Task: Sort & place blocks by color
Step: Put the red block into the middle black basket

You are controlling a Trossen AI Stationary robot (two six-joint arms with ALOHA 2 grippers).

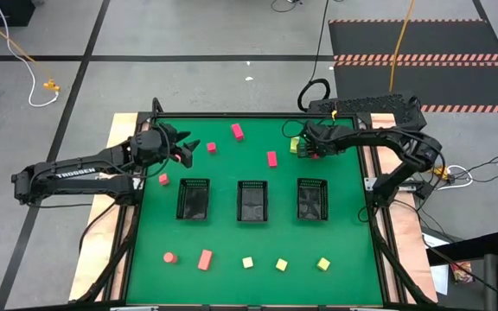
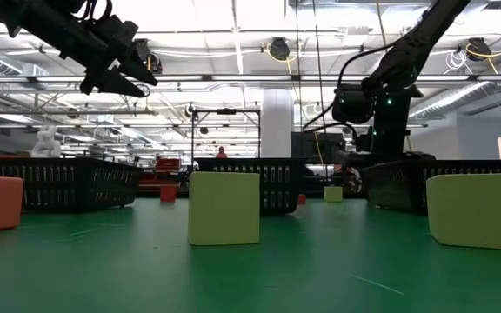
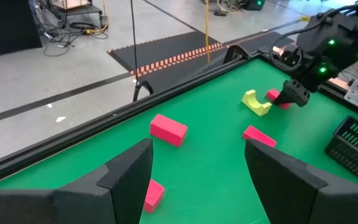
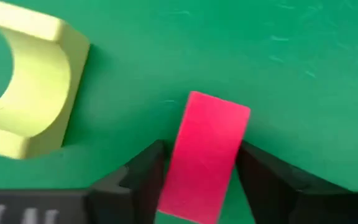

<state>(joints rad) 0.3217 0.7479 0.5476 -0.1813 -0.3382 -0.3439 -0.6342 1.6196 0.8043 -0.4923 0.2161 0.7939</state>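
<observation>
- R gripper (image 4: 201, 186): fingers straddle pink-red block (image 4: 205, 155) on table (image 4: 291, 62), beside yellow-green arch block (image 4: 30, 99); contact unclear.
- L gripper (image 1: 186, 150): part open, empty, raised.

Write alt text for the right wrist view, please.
The right end effector has its two dark fingers on either side of a pink-red block on the green table. A yellow-green arch-shaped block lies beside it.

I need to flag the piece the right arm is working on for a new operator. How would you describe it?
Start at the right end effector, low over the green mat near its far right corner. The pink-red block sits between its fingers. Its nearest neighbour, the yellow-green arch block, is curved and lies just outside the fingers.
</observation>
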